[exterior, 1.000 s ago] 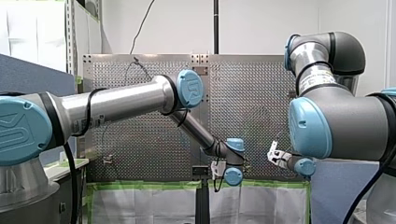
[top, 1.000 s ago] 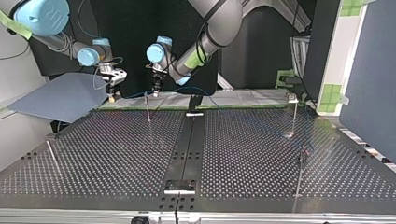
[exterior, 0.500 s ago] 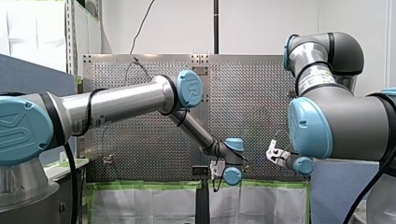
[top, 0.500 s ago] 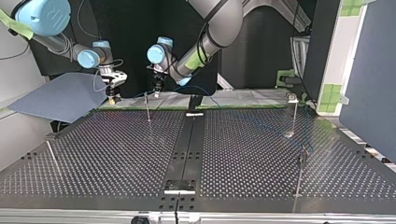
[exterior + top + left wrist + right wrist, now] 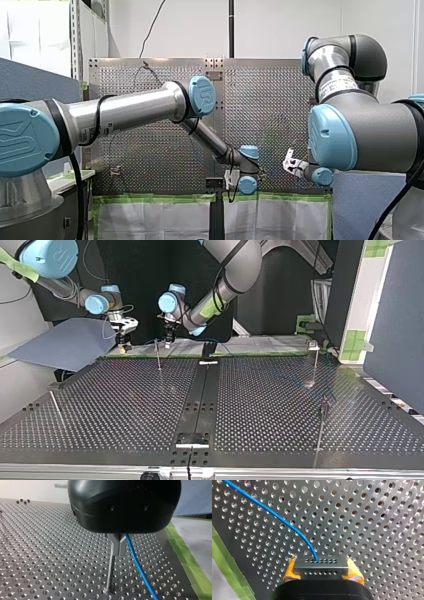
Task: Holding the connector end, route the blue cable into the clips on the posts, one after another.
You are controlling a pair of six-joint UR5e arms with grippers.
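Yellow pads [image 5: 290, 571] of my right end effector [image 5: 322, 570] are clamping the grey connector [image 5: 321, 564], from which the blue cable [image 5: 287, 521] is arcing away over the perforated counter [image 5: 374, 530]. Metal fingers [image 5: 117, 542] of my left end effector [image 5: 118, 554] are pressing together directly above a thin post [image 5: 110, 572], with the cable running down just beside them; whether they are pinching it cannot be told. Seen in the top view, other posts [image 5: 320, 430] are standing nearer the camera, while both end effectors are hanging at the counter's far edge.
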